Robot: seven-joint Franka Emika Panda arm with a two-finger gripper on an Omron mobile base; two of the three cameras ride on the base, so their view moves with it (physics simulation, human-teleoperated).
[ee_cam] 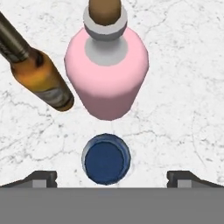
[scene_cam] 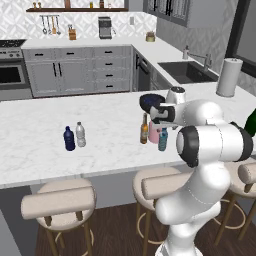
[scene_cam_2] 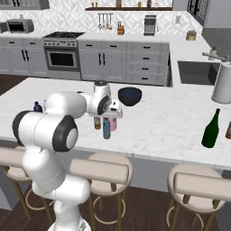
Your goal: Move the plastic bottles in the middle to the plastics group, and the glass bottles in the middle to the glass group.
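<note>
My gripper [ee_cam: 112, 179] hangs open, pointing straight down over the middle cluster of bottles on the marble counter [scene_cam: 100, 115]. In the hand view the slim teal-blue plastic bottle [ee_cam: 105, 159] stands directly below, between the two fingertips [ee_cam: 41, 178] and well apart from both. Just beyond it are the pink glass bottle [ee_cam: 106, 72] and the brown beer-style bottle [ee_cam: 41, 74]. From the left base view the brown bottle [scene_cam: 144, 130], pink bottle [scene_cam: 154, 134] and teal bottle [scene_cam: 163, 140] stand under the hand. The navy bottle [scene_cam: 69, 139] and clear bottle [scene_cam: 80, 135] stand far left. The dark green bottle [scene_cam_2: 211, 130] stands far right.
A dark bowl [scene_cam_2: 130, 96] sits on the counter just behind the cluster. A paper towel roll [scene_cam_2: 223, 83] stands at the far right by the sink [scene_cam: 185, 70]. Bar stools [scene_cam: 57, 200] line the near edge of the counter.
</note>
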